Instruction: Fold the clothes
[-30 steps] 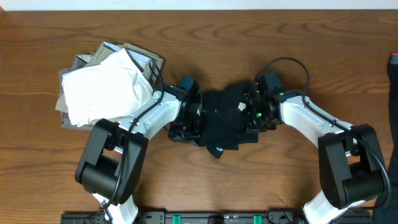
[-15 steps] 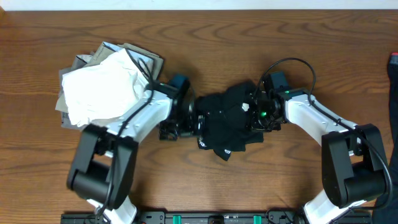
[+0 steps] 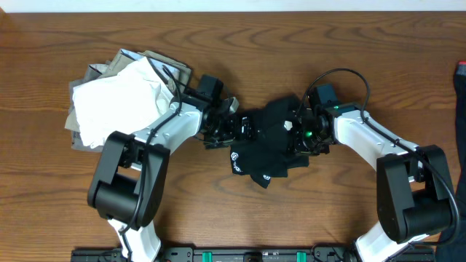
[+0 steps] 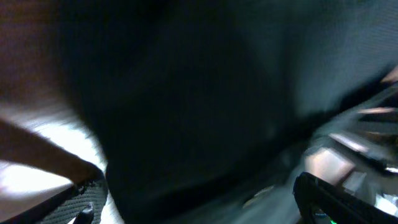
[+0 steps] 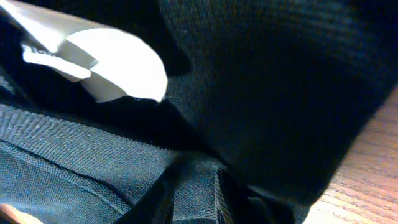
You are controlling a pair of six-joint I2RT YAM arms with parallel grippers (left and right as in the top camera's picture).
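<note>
Overhead shirt (image 3: 271, 145): bunched between both arms.
left gripper (image 3: 237, 131): released, jaws wide.
right gripper (image 3: 300, 137): grip unclear.
risk: one-sided pull drags folds loose.

Robotics lab: arms (image 3: 364, 135) at wooden table (image 3: 44, 182)

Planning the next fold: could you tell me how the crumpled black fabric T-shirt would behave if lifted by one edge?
The black fabric T-shirt lies in loose, uneven folds, so it would probably droop and unfold. Its thin-looking knit suggests it is light.
</note>
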